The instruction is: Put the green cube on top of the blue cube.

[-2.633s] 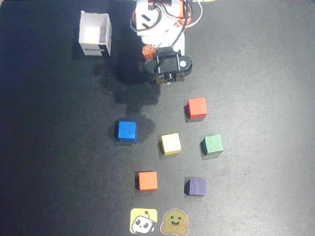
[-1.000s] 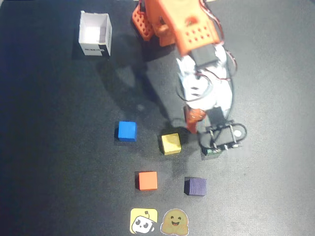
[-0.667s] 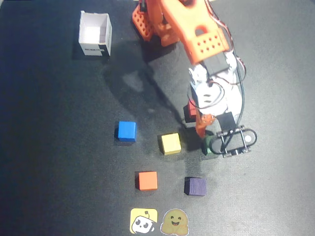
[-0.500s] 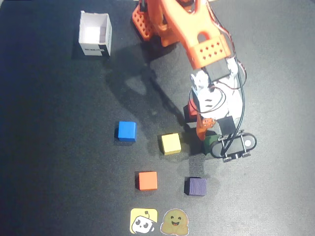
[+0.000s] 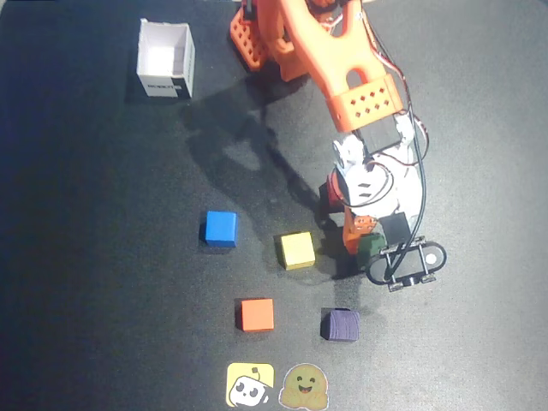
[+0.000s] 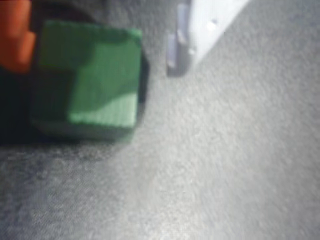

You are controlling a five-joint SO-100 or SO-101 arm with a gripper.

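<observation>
Hand (image 5: 363, 245) of the orange printed arm (image 5: 342, 64) down low over the dark matte desk (image 5: 103, 282), at about four o'clock from centre in the overhead view. Small matte green cube (image 5: 372, 244) tucked right at the fingertips, only a sliver visible under the wrist hardware. Close up in the wrist view: same green cube (image 6: 95, 82) filling the upper left, orange finger (image 6: 15, 32) pressed at its ten o'clock side, white finger (image 6: 200, 27) off at two o'clock with bare desk between it and the cube. Released, then, not clamped on the block. Small bright blue cube (image 5: 220, 229) well apart at nine o'clock from the hand, sitting alone. Yellow cube (image 5: 295, 250) between the two, just beside the hand. Orange cube (image 5: 257, 314) at six o'clock of centre, dull purple cube (image 5: 341, 324) at six o'clock below the hand. White open box (image 5: 165, 60) up at eleven o'clock. Two cartoon stickers (image 5: 276, 386) along the bottom edge.
</observation>
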